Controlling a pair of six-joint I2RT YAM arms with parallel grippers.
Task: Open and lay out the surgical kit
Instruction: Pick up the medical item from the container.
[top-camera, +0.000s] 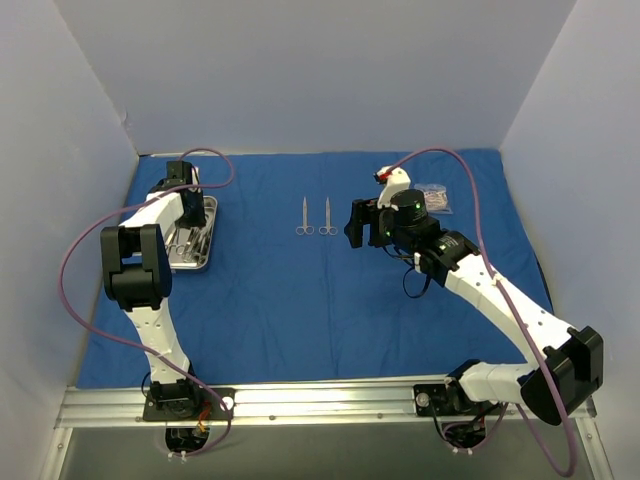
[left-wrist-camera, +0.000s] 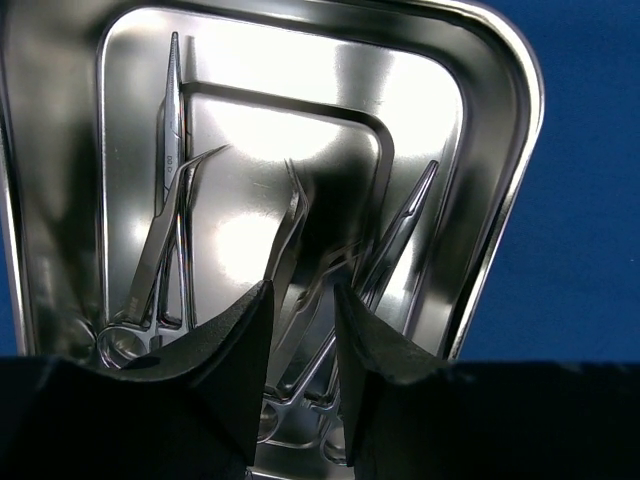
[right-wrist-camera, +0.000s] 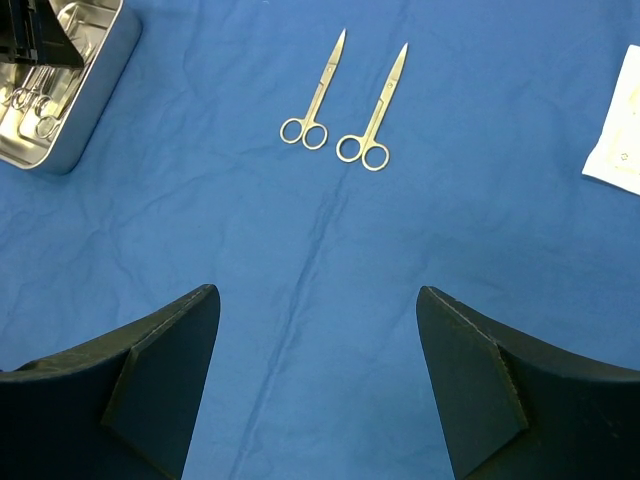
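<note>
Over the tray at left: left pincer (left-wrist-camera: 302, 300) half-narrowed astride the handles of silver scissor-handled clamps (left-wrist-camera: 400, 235) lying in the small rectangular steel tray (left-wrist-camera: 520, 150). Cannot tell if it bites. Right pincer (right-wrist-camera: 318, 295) spread wide, empty, above the royal-blue cloth wrap (right-wrist-camera: 300, 250), which is opened flat. Laid out: two silver scissors (right-wrist-camera: 315, 90) and a white packet (right-wrist-camera: 620, 130). Remaining: several instruments in the tray.
</note>
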